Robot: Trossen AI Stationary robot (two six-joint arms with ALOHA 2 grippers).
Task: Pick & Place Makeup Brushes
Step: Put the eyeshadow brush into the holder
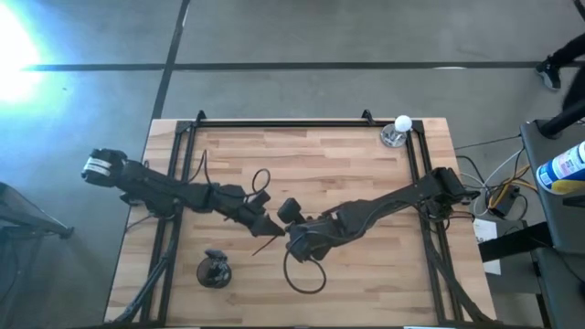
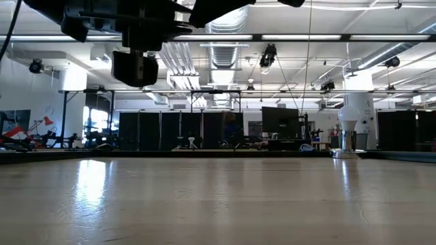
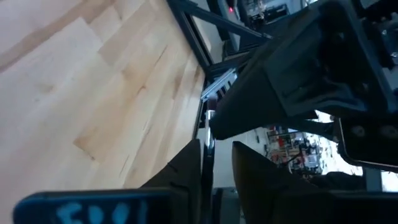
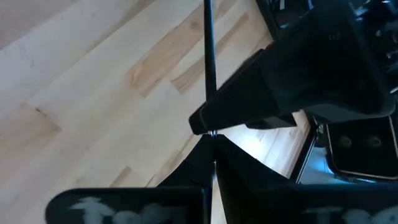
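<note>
Above the middle of the wooden table [image 1: 302,155], both arms meet over one makeup brush [image 1: 268,243], a thin dark stick held in the air, some way right of the dark round cup [image 1: 215,270] that stands near the table's front edge. The left gripper [image 1: 271,227] reaches in from the cup's side; in its wrist view the brush's handle runs between its two fingers [image 3: 186,171], which stand partly apart around it, and whether they press on it cannot be told. The right gripper [image 1: 291,212] comes from the far side of the brush, its fingers [image 4: 193,168] drawn together on the thin handle [image 4: 209,56]. A white ball on a clear stand [image 1: 399,130] sits at the table's far right corner, well apart from the cup.
</note>
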